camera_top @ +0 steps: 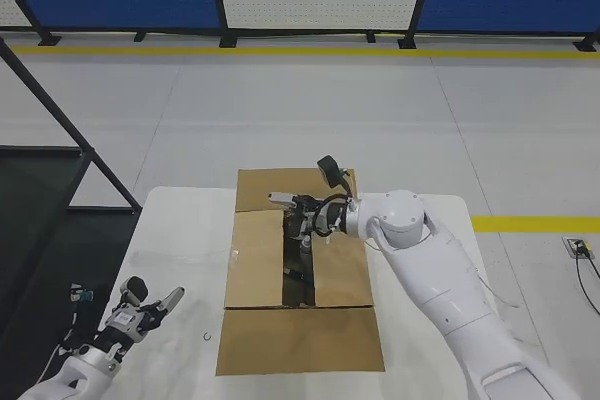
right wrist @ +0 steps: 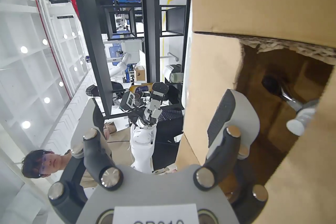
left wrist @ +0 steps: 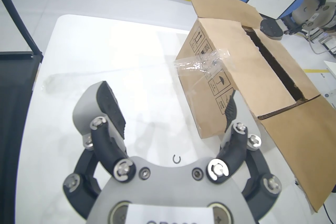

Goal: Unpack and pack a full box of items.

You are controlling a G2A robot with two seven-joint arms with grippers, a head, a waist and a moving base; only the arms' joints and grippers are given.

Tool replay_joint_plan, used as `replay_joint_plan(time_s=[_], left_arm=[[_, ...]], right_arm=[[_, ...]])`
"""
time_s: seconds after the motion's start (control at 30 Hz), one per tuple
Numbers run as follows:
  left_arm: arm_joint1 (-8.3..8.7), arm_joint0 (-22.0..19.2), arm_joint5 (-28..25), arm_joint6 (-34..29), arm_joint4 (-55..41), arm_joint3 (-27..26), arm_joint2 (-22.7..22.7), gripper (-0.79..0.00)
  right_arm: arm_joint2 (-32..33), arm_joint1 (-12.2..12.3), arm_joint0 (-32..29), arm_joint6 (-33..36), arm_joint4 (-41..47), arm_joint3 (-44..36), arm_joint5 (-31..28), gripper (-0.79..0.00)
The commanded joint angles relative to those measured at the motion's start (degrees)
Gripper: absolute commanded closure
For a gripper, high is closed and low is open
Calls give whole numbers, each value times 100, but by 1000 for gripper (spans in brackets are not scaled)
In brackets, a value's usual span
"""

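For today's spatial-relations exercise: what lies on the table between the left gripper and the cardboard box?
A small open ring on the white table, between left gripper and cardboard box, in the top view.

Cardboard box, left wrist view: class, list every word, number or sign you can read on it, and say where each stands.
No words or numbers are legible on the cardboard box.
Sign, box side: two upward arrows.
Sign, same side: an umbrella.
Sign between them: blurred behind clear tape.
Captions beneath the signs: too small to read.
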Motion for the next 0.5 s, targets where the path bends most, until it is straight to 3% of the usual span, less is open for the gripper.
replay_joint_plan(time_s=[0.0,0.47], left_arm=[[0,16,2,6,5,-29,-14,-785],[0,35,-58,49,-10,-45,-82,-785]], right_arm=[[-66,-22,16,6,-12,88,28,-785],[-578,-382,429,-265,197,1094,-455,-785]])
